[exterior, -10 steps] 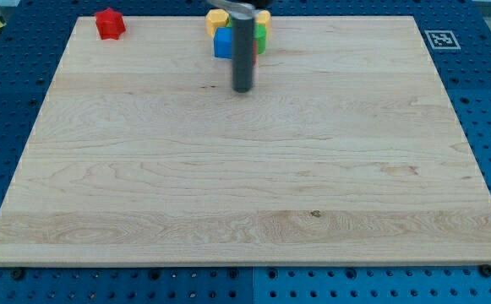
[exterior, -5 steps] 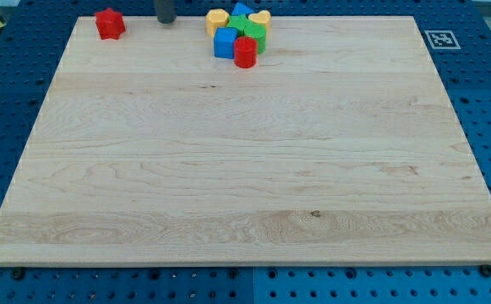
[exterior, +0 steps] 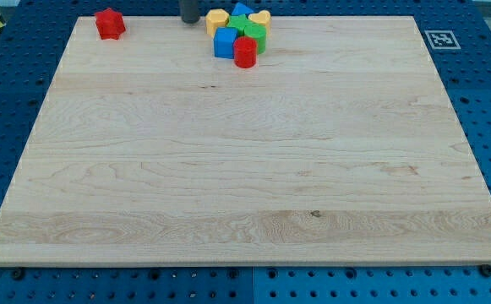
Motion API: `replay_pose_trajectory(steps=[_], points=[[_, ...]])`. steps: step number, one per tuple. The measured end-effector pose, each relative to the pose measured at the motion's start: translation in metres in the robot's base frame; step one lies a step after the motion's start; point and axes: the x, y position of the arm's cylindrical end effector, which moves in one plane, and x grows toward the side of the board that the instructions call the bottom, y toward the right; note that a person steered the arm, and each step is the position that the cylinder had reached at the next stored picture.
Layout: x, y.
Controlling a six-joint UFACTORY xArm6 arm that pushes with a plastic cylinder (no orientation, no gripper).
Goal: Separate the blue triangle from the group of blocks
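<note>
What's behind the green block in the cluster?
Behind the green block, toward the view's top, the blue triangle peeks out between two yellow blocks. Its base is covered. My tip stands left of them.

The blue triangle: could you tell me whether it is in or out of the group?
In: the blue triangle touches the green block.

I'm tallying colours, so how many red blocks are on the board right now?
2. One red block sits alone near the view's top-left corner; a red cylinder stands at the bottom edge of the cluster near the view's top centre. Others may hide within that cluster.
</note>
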Motion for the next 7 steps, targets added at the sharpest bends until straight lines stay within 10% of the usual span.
replay_pose_trajectory(steps=[7], points=[[0.07, 0.062]])
